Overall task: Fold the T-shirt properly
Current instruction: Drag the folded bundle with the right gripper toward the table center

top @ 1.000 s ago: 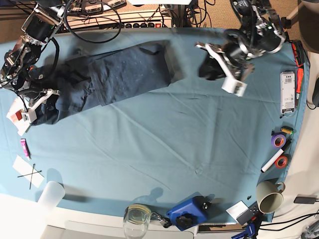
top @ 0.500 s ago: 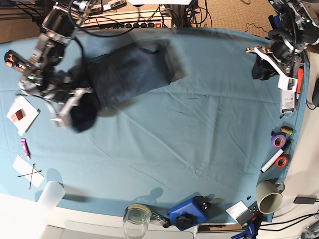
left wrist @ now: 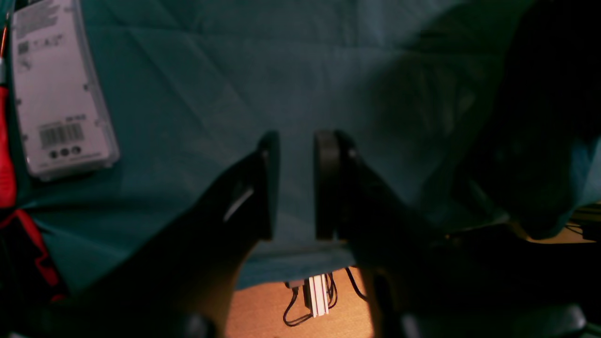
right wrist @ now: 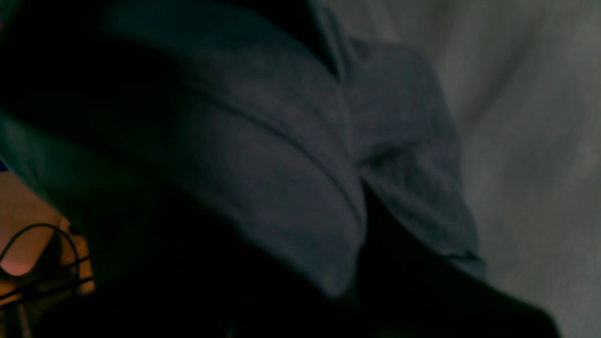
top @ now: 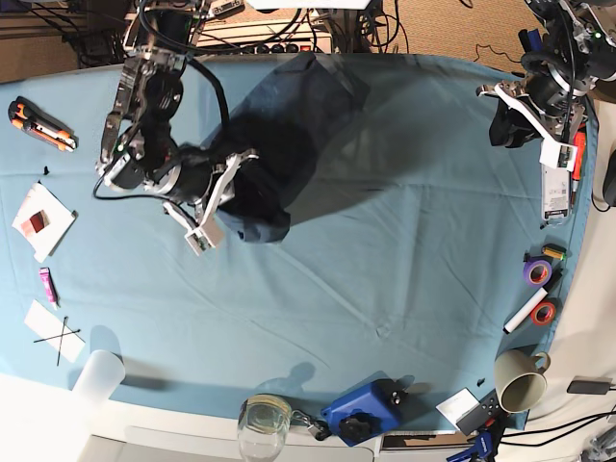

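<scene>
We count one T-shirt [top: 279, 144]; two tape rolls [top: 537, 271] beside one marker [top: 527, 310]; one mug [top: 521, 380]; one glass [top: 265, 422].

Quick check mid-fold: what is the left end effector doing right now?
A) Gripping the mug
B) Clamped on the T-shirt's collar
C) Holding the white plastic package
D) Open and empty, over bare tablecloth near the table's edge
D: in the left wrist view the left end effector has a clear gap between its fingers with only tablecloth beneath; the white plastic package lies apart, and the T-shirt is across the table by the right end effector.
</scene>
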Action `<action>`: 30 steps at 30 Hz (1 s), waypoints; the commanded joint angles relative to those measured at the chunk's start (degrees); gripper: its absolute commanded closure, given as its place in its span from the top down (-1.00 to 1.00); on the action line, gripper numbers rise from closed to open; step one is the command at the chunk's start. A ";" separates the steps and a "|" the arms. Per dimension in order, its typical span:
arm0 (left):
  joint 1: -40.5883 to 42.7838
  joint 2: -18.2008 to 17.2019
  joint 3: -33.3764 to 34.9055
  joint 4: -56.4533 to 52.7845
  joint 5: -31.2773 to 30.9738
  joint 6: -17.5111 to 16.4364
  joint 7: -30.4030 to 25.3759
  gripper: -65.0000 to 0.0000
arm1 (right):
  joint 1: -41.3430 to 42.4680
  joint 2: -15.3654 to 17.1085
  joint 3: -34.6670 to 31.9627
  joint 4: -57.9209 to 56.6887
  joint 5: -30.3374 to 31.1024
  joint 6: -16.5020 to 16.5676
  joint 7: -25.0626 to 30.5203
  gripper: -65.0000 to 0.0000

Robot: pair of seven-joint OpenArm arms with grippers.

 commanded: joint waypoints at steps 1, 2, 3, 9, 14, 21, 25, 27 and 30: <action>0.07 -0.46 -0.22 0.98 -0.85 -0.20 -1.07 -0.64 | 0.59 0.20 0.13 1.95 1.03 0.17 1.23 -1.00; 0.07 -0.46 -0.22 0.98 -0.85 -0.22 -1.05 -0.64 | 0.13 0.20 0.11 2.69 1.07 0.17 1.23 -1.00; 0.09 -0.46 -0.22 0.98 -0.85 -0.22 -1.05 -0.64 | -0.33 0.17 0.11 3.39 1.36 0.35 1.23 -1.00; 0.09 -0.44 -0.22 0.98 -0.83 -0.22 -1.29 -0.64 | -2.80 0.17 0.11 6.14 7.10 2.48 1.23 -1.00; 0.07 -0.46 -0.22 0.98 -0.85 -0.22 -1.68 -0.64 | -2.84 0.17 -0.02 6.12 7.48 2.48 1.23 -1.00; 0.07 -0.46 -0.22 0.96 -0.83 -0.22 -1.70 -0.64 | -4.39 0.20 -4.37 6.12 9.25 2.48 1.23 -1.00; 0.07 -0.46 -0.22 0.96 -0.83 -0.22 -1.73 -0.64 | -5.92 0.20 -8.59 6.12 9.16 2.48 1.23 -1.00; 0.09 -0.46 -0.22 0.96 -0.83 -0.22 -1.73 -0.64 | -7.15 0.20 -10.38 6.12 9.16 2.48 1.23 -0.73; 0.09 -0.46 -0.22 0.96 -0.74 -0.22 -1.75 -0.64 | -8.90 0.22 -12.50 6.14 9.16 2.48 1.23 -0.45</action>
